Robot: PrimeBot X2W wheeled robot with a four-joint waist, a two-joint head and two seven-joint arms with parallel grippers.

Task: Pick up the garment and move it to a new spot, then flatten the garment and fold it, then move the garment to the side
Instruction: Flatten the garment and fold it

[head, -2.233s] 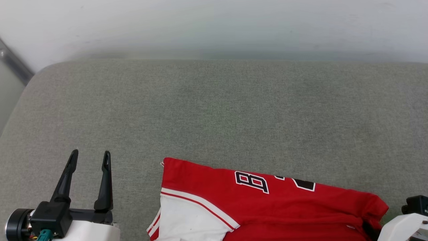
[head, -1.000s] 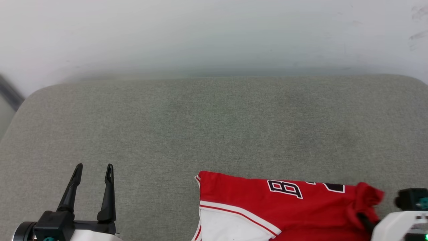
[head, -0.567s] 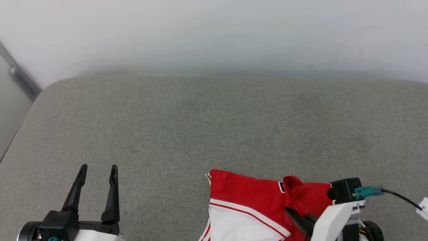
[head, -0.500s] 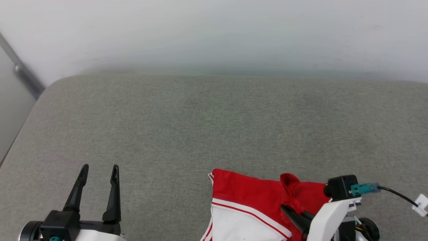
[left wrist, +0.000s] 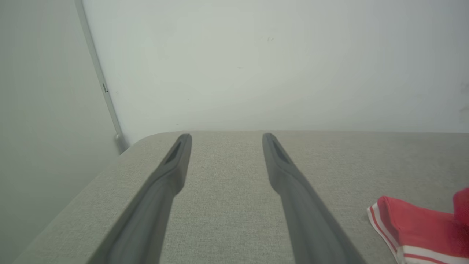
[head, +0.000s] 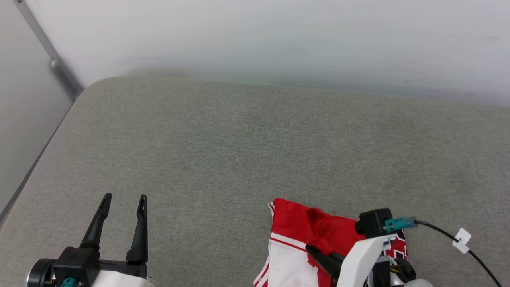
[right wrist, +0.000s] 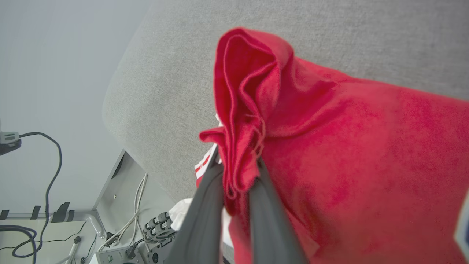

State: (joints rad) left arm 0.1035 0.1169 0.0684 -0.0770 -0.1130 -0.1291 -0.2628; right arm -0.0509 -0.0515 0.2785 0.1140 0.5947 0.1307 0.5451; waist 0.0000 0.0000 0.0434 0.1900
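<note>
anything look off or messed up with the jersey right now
The garment is crumpled, not flat: the right gripper is shut on a bunched wad of its red cloth, and the rest lies doubled over on the grey cushion. No tear shows. The left gripper is open, apart from it.

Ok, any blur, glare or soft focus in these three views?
Head view: even light, no glare, cushion sharp. Left wrist view: the left gripper looks soft, too close to focus. Right wrist view: the garment pinched in the right gripper is crisp.
</note>
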